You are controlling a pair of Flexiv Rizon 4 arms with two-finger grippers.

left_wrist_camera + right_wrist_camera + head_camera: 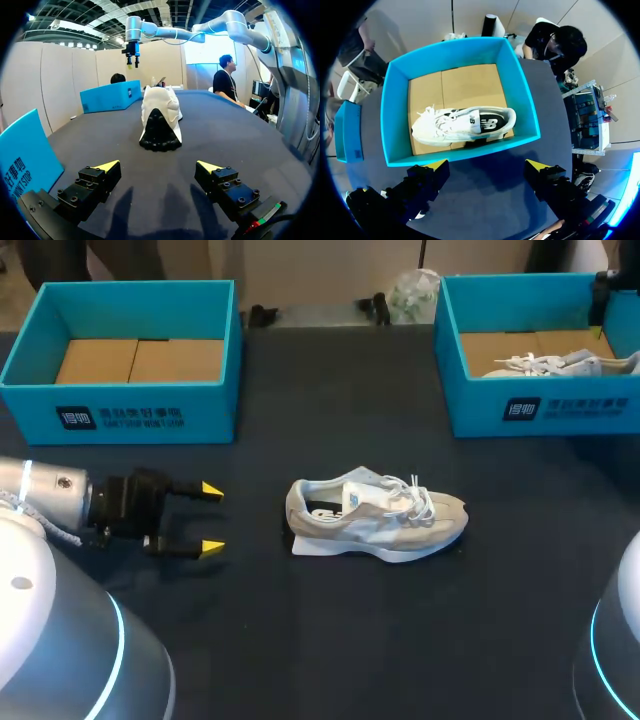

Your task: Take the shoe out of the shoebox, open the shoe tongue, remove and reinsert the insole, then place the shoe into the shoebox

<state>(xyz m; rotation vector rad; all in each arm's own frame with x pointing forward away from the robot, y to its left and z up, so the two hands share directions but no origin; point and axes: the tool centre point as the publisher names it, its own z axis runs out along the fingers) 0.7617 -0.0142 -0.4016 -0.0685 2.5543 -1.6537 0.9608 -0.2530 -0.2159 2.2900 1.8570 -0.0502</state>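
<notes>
Right shoebox [540, 410] cut by edge, its shoe [560, 365] partly behind wall

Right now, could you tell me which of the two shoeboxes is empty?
The left shoebox: only its cardboard floor shows, while the right shoebox holds a white shoe.

Loose shoe [375, 520] on table [330, 640], second shoe [560, 363] inside right shoebox [540, 410]
</notes>
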